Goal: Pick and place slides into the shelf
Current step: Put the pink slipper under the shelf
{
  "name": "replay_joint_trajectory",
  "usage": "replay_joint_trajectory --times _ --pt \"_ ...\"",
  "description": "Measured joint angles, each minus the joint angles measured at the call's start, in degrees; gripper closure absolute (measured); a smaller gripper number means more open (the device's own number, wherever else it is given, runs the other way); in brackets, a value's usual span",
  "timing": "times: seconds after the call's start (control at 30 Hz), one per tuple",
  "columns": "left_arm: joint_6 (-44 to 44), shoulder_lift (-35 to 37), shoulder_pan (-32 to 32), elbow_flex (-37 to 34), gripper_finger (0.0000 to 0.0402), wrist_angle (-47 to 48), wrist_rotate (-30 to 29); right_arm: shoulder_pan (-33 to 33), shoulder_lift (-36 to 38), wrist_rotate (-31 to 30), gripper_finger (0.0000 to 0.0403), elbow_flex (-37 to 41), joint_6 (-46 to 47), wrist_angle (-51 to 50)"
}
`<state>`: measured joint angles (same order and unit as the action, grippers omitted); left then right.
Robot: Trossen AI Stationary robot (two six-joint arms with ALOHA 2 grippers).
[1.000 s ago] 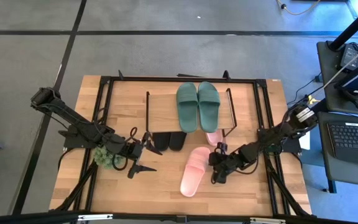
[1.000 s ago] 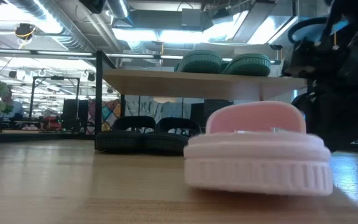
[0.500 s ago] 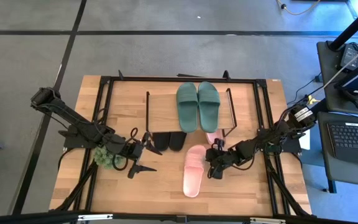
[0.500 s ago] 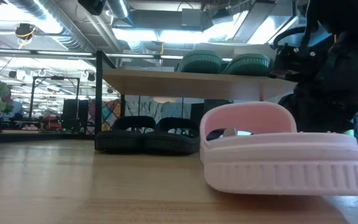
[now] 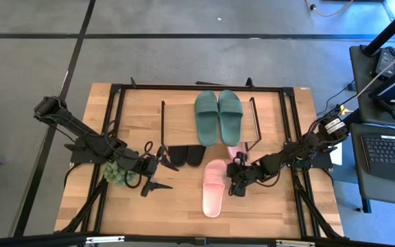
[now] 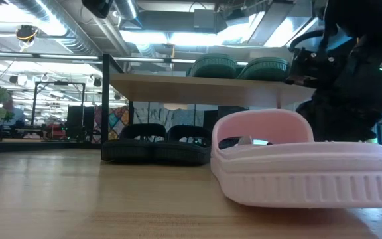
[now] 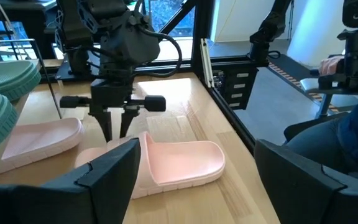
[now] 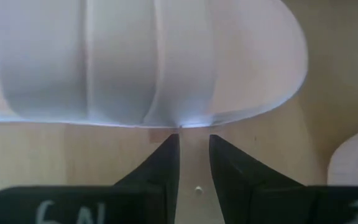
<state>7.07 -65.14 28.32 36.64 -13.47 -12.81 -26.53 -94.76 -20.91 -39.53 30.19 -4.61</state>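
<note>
We start with the table (image 5: 136, 213), where the shelf (image 5: 177, 110) stands toward the far side with the dark green slides (image 5: 218, 116) on its top board and the black slides (image 5: 186, 156) tucked underneath. One pink slide (image 5: 236, 151) lies partly under the shelf's right end, and the loose pink slide (image 5: 212, 187) sits on the open table in front of it. A second ago that loose slide lay slanted, in about the same place; it now lies nearly straight, toe pointing at the shelf. We read this as the right arm dragging or swivelling it into line for a push under the board. The right gripper (image 5: 236, 185) is at the slide's right edge, and the wrist view shows its fingers (image 8: 166, 165) drawn close together, pinching the strap's rim or merely pressed to it, we cannot say which. The left gripper (image 5: 153, 171) waits beside a small green plant (image 5: 117, 172), its fingers spread wide and holding nothing. Only this last slide remains to be shelved.
</note>
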Motion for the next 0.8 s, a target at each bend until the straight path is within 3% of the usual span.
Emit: replay_joint_trajectory --times 0.43,0.6,0.8 --pt "0.3 0.0 0.0 0.0 0.0095 1.1 0.0 -6.2 8.9 7.5 0.0314 -1.6 4.0 -2.4" --pt "0.3 0.0 0.0 0.0 0.0095 1.1 0.0 -10.3 7.6 7.1 0.0314 -10.1 0.8 -8.0" --pt "0.3 0.0 0.0 0.0 0.0095 1.3 0.0 -14.5 -0.9 2.5 0.0314 -25.5 -3.5 -21.7"
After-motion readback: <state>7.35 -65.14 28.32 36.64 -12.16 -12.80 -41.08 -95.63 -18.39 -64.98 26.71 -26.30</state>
